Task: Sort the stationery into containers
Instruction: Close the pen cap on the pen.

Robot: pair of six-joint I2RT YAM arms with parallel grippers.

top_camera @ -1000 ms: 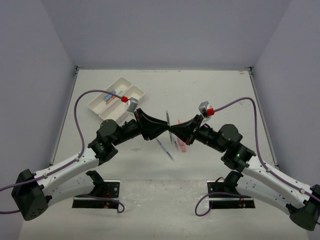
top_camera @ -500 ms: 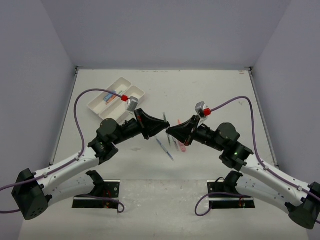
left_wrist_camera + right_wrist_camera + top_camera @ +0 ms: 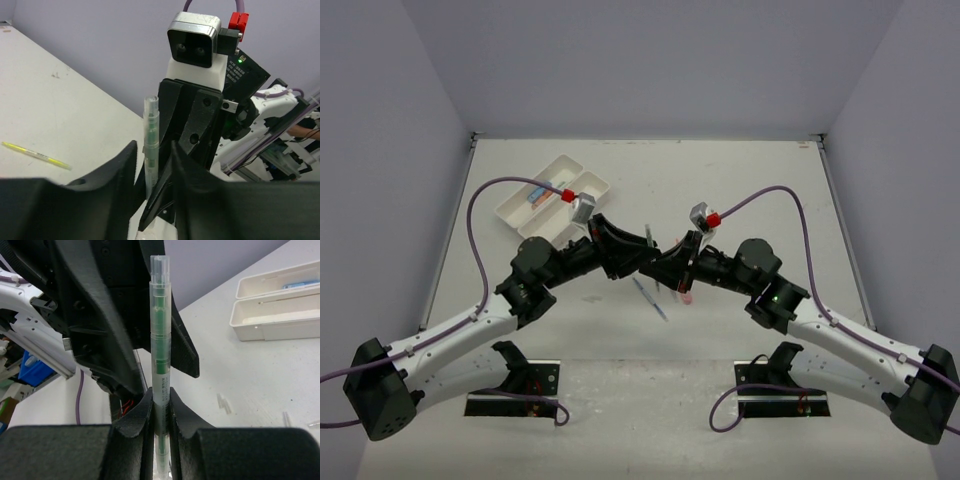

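A: Pen [image 3: 160,340], clear barrel, green core: upright above the table [image 3: 740,180], well apart from the trays [image 3: 552,196]. Right gripper [image 3: 161,402] pinches it low.
B: Left gripper [image 3: 151,167]?
A: Jaws flank it; whether they touch it, I can't tell. I'd confirm one firm hold before the other lets go. Barrel print: too small to read.
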